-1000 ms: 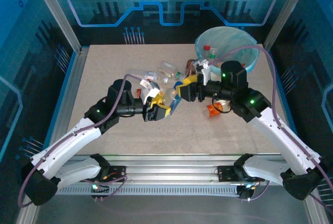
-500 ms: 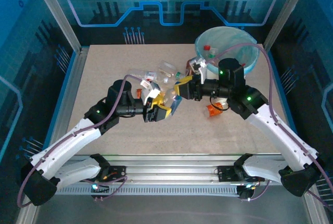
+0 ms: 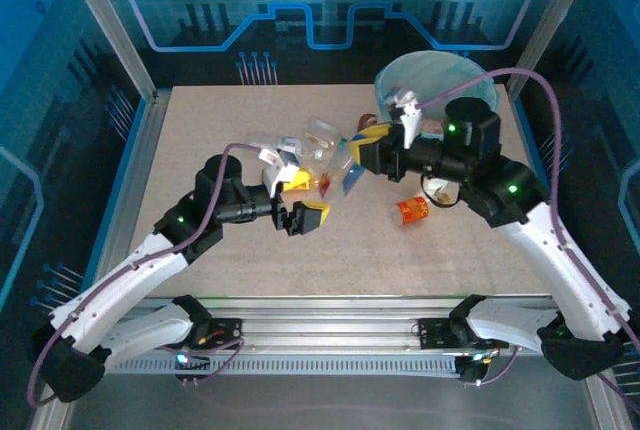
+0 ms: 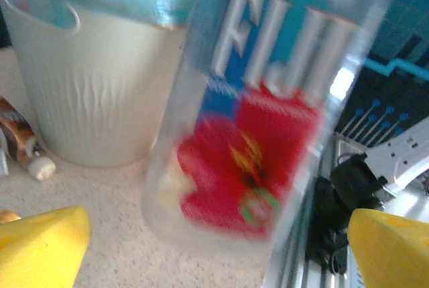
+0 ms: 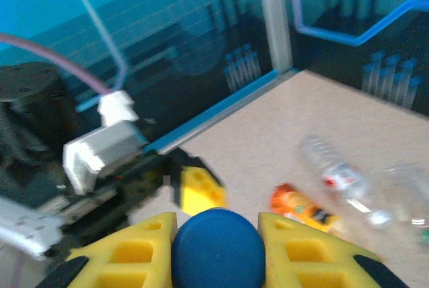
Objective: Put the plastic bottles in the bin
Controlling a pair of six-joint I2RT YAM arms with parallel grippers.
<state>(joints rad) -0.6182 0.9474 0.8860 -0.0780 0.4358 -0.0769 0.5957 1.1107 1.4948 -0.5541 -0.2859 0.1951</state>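
The right gripper [image 3: 358,153] is clamped on the blue cap [image 5: 216,251] of a red-and-blue-labelled plastic bottle [image 4: 255,134], held tilted between the two arms. The left gripper [image 3: 304,198] is just beside it, fingers wide apart and holding nothing. Behind the right arm, the bin [image 3: 478,70] stands at the table's [image 3: 200,140] far right corner, with an orange-labelled bottle [image 3: 410,212] lying nearer.

Each arm is white-shelled near its base and black higher up, the left arm [image 3: 120,285] and right arm [image 3: 565,255] alike, with small green lights [image 3: 453,130] glowing on the joints. Purplish cables [image 3: 545,90] loop alongside. Left gripper [image 3: 306,197] and right gripper [image 3: 357,150] carry chunky yellow fingers [image 5: 137,248].
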